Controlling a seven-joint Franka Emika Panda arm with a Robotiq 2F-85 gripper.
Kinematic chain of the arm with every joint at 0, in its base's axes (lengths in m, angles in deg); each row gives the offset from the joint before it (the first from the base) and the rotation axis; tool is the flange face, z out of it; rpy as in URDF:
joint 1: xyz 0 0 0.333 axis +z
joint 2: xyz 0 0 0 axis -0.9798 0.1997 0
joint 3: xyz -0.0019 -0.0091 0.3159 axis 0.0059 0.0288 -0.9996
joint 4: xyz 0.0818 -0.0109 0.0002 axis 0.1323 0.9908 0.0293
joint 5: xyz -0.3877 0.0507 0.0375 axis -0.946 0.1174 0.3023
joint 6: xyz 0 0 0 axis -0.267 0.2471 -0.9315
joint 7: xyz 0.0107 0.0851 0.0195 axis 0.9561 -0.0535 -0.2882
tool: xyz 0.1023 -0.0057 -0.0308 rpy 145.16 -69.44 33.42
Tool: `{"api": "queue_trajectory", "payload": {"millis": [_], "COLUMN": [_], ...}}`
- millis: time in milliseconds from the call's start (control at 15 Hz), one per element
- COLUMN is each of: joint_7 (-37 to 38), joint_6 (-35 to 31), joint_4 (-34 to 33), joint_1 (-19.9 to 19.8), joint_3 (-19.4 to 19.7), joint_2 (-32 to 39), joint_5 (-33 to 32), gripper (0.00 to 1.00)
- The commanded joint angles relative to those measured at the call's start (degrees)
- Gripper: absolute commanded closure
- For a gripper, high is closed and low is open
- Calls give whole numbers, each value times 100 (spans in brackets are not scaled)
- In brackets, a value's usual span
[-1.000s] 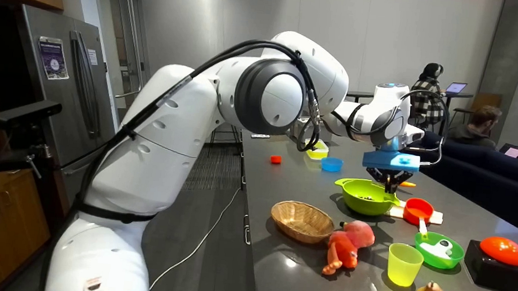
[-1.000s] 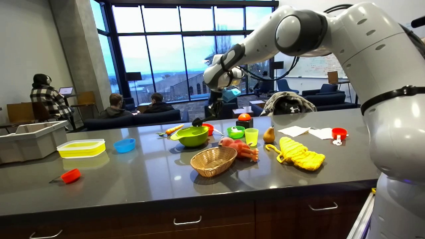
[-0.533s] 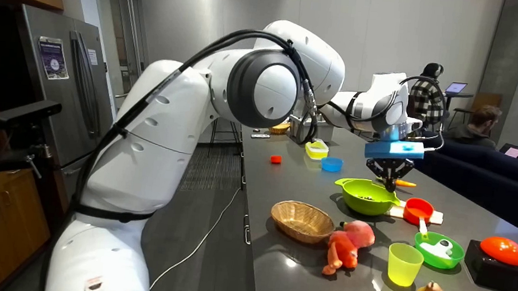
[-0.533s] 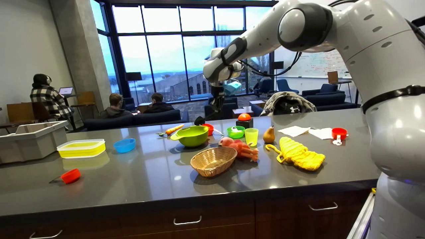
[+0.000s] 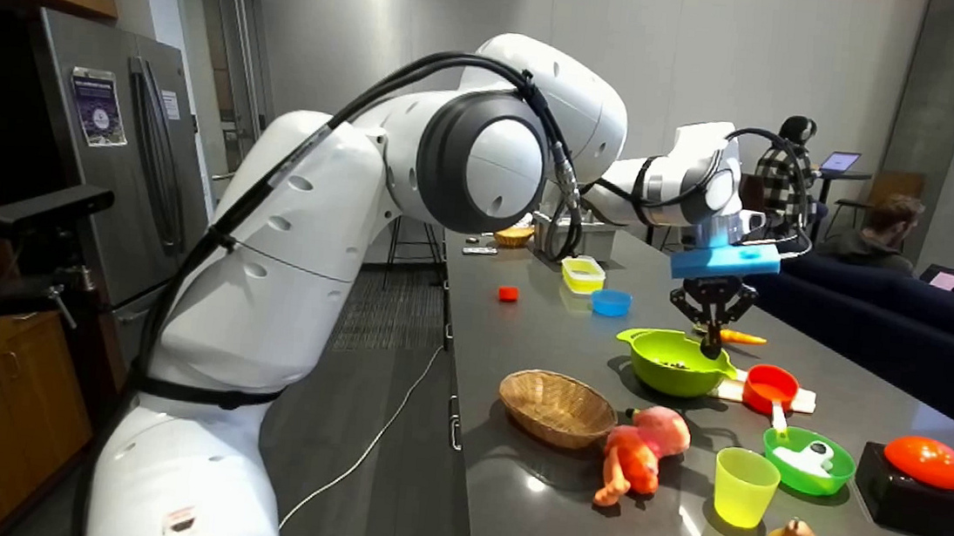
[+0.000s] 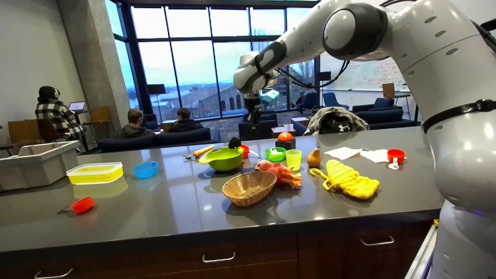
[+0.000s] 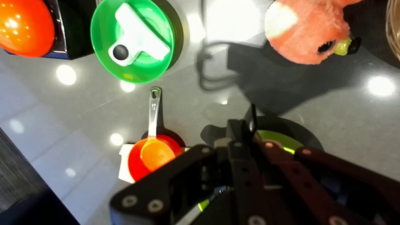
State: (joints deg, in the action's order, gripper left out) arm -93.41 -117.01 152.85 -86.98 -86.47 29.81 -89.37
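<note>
My gripper [image 5: 711, 336] is shut on a black spoon. In an exterior view the spoon's round dark head [image 6: 235, 142] sits tilted just above the far rim of the lime-green bowl [image 6: 221, 162]. Only a thin dark edge of the spoon [image 7: 252, 120] shows between the fingertips in the wrist view, where the gripper hides most of the bowl [image 7: 276, 138]. Small dark bits [image 5: 674, 364] lie inside the bowl. A red measuring cup [image 5: 770, 386] rests beside it on a pale flat piece, and an orange carrot [image 5: 742, 337] lies behind.
Near the bowl are a wicker basket [image 5: 555, 411], a pink plush bird [image 5: 639, 450] and a yellow cup [image 5: 745, 486]. A green dish [image 7: 103, 53] with a white toy stands beside an orange button [image 7: 25, 28] on a black base. A blue bowl [image 6: 145, 169] is farther off.
The wrist has risen and the gripper now hangs more upright. The spoon's head has shifted slightly right in an exterior view and turned to look rounder. The grip has stayed the same.
</note>
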Motion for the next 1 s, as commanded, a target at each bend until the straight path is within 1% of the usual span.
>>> {"api": "queue_trajectory", "payload": {"millis": [0, 400, 933], "joint_7": [-117, -235, -353], "joint_6": [203, 457, 704], "joint_4": [-218, -660, -1169], "joint_1": [106, 185, 273], "joint_3": [50, 33, -8], "joint_2": [-13, 261, 827], "joint_5": [-113, -122, -84], "gripper": [99, 99, 99]}}
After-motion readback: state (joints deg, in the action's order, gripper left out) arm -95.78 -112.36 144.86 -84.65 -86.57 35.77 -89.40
